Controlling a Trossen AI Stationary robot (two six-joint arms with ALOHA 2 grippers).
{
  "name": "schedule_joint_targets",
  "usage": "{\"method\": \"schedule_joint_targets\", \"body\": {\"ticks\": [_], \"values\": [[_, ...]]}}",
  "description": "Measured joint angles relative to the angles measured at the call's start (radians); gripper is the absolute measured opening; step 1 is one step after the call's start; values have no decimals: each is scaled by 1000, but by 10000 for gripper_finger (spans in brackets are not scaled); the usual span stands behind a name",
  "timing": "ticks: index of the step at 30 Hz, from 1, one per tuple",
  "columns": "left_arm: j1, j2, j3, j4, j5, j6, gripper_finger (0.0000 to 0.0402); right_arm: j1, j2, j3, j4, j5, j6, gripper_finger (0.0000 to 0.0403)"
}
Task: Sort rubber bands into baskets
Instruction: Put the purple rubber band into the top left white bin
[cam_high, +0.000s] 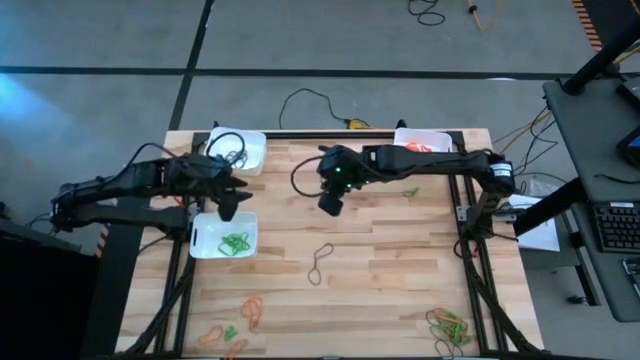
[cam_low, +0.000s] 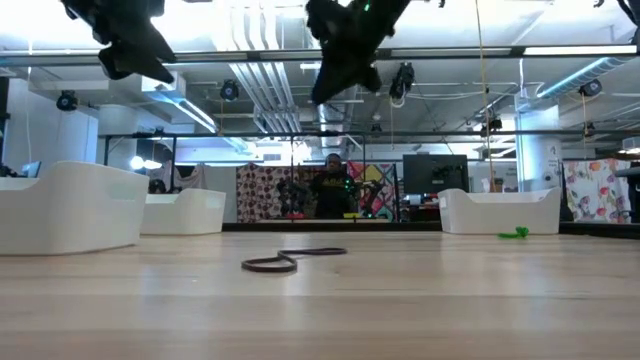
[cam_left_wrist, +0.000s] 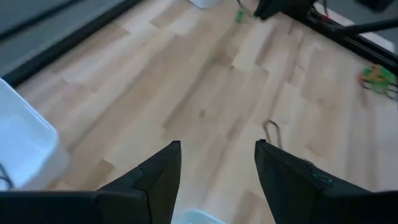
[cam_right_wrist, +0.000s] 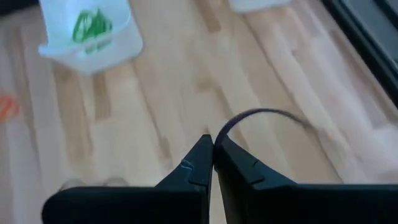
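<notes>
Left end effector (cam_left_wrist: 217, 163) open; right end effector (cam_right_wrist: 213, 144) apparently pinched closed, both raised.

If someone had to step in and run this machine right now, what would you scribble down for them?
Left gripper: open, empty, above the basket with green bands.
Right gripper: shut on a dark rubber band, raised over mid-table.
Done: green bands in the near-left basket, dark bands in the far-left basket, orange ones in the far-right basket.
Left: a dark band mid-table, a green band near the far-right basket, mixed piles at the near edge and near-right corner.
</notes>
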Motion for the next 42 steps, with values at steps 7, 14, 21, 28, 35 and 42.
{"method": "schedule_joint_targets", "body": {"ticks": [7,14,21,28,35,42], "values": [[0,24,5,111,-135,24,189,-30,0,-236,462,0,46,12],[0,40,2,196,-136,42,189,-40,0,-391,526,-26,201,13],[0,111,-21,297,-132,32,189,-26,0,-485,527,-105,283,28],[0,268,-22,544,-60,-9,189,-24,0,-453,450,-267,345,108],[1,471,-22,697,21,16,189,-15,-3,-324,71,-216,318,194],[-11,664,27,711,155,116,189,34,-44,-252,-296,-125,301,225]]}}
